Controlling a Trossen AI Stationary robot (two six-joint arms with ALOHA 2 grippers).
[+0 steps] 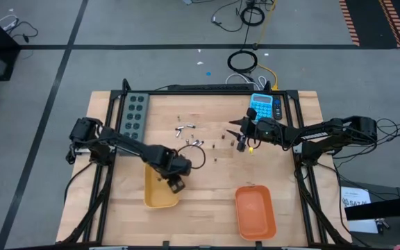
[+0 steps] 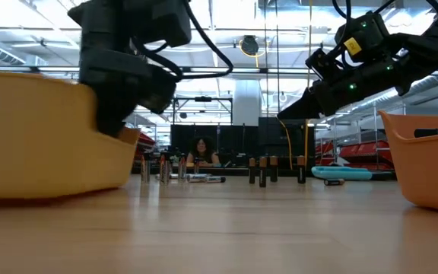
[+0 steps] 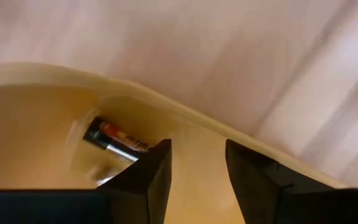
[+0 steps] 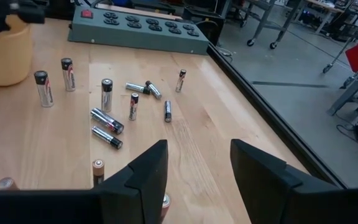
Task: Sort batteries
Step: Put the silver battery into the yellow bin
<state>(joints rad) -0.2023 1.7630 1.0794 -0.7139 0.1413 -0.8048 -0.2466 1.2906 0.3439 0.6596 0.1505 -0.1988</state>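
Yellow tray holding one battery, left tool open above

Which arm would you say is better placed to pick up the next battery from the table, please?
Probably the right. The right gripper hovers open above the loose batteries mid-table, while the left gripper is over the yellow tray, open, with one battery lying inside.

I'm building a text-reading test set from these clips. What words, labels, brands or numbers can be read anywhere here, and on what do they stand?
No text reads legibly in any view.
Paper sheet beside the table, high view: dark print, too small to read.
Blue calculator: display and keys too small to read.
Batteries on the table: red and black label bands, lettering blurred.
Battery in the yellow tray: label blurred.
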